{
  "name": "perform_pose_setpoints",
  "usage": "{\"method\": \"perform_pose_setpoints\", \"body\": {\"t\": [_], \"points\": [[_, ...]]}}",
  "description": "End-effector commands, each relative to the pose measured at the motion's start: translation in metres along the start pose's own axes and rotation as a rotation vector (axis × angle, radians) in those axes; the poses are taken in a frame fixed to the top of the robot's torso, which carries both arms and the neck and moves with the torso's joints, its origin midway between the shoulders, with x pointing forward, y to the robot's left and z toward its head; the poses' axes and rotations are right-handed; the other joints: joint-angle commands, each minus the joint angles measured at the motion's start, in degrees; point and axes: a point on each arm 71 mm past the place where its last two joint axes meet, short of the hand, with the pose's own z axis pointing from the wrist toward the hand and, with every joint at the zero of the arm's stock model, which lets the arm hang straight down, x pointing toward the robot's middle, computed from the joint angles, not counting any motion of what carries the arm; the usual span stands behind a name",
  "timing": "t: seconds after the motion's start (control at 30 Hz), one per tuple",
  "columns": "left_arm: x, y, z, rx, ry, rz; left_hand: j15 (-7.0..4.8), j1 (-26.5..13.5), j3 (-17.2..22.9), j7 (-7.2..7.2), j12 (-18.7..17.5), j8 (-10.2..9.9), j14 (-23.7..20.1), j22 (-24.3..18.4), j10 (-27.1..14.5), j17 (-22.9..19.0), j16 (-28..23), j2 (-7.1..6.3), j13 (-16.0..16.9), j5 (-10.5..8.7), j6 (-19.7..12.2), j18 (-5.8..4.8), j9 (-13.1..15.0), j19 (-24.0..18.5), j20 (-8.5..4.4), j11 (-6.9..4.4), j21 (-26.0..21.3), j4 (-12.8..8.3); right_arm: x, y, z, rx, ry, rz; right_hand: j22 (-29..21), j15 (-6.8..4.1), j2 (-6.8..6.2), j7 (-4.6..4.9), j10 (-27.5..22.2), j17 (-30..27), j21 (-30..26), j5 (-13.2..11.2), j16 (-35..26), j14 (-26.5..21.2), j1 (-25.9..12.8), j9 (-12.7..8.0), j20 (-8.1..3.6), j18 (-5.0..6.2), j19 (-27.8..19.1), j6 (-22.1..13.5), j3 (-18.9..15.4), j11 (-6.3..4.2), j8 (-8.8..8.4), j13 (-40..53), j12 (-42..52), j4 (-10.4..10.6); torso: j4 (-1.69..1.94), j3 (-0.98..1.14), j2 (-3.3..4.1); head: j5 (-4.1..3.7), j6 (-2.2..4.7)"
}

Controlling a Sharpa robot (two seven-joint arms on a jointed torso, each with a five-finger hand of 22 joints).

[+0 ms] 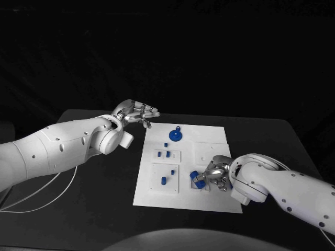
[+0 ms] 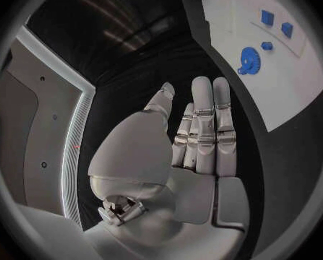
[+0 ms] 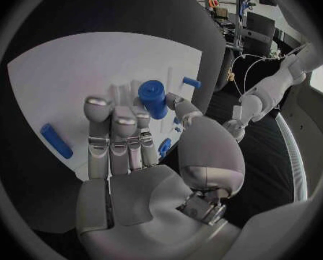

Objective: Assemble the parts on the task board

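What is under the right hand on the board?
The right hand is over the white task board, near its lower right. A blue cylinder stands at its fingertips, and another blue piece shows beside the palm. The board directly beneath the palm is covered.

Two glossy white robot arms with rounded shells and small dark screw holes end in silver, segmented hands: the left hand [image 1: 137, 112] and right hand [image 1: 215, 177]. Thin white cables [image 1: 43, 191] trail below the left arm.
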Motion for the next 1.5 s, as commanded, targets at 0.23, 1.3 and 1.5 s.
{"method": "perform_pose_setpoints", "body": {"t": [0.23, 1.3, 1.5], "points": [[0.0003, -0.0006, -0.0002, 0.004, 0.01, -0.005, -0.03, -0.2, -0.1, -0.16, -0.1, -0.2, 0.0, 0.0, -0.5, -0.1, 0.3, 0.07, 0.0, -0.04, 0.4, -0.39, 0.0, 0.3, 0.12, 0.04, 0.0, 0.2, 0.0002, 0.0037, -0.0017, -0.03, -0.014, -0.006, 0.1, -0.61, 0.53, -2.31, 1.6, -0.1, 0.4, -2.3, -0.2, -0.1, -1.3, 1.4, -0.7, -0.33, 3.0, 3.9, 0.2, -1.18, 0.34, 0.3, 0.6, 1.3, -0.01, -0.01, 0.01, -0.16, -0.08], [-0.0016, 0.0, -0.0012, 0.001, 0.006, 0.004, -0.03, -0.2, -0.1, -0.15, -0.1, -0.2, -0.1, -0.2, -0.4, -0.1, 0.3, 0.01, 0.0, 0.48, 0.4, -0.42, 0.0, 0.2, 0.12, 0.04, 0.0, 0.1, 0.0011, 0.0014, -0.0007, -0.018, 0.004, -0.034, -0.3, -0.89, -3.77, -2.96, 3.3, 0.2, 1.3, -26.6, -0.2, 0.1, 1.5, 13.6, -1.12, -0.78, 3.0, 5.9, -2.3, -1.43, 0.3, 3.3, 1.2, 16.5, 0.02, -0.01, -0.02, -0.44, -0.09], [-0.002, 0.0002, -0.0013, 0.001, 0.004, 0.004, -0.03, -0.2, -0.1, -0.15, -0.1, -0.2, -0.1, -0.2, -0.4, -0.1, 0.3, 0.01, 0.0, 0.48, 0.4, -0.42, 0.0, 0.2, 0.12, 0.04, 0.0, 0.1, 0.0004, 0.0009, -0.0009, -0.023, 0.0, -0.04, -0.3, -0.84, -3.31, -3.02, 3.4, 0.0, 1.5, -26.5, -0.2, 0.1, 1.1, 14.3, -1.01, -0.68, 3.0, 5.9, -1.8, -1.43, 0.3, 3.6, 1.4, 14.7, 0.01, 0.02, 0.0, -0.44, -0.05]]}}
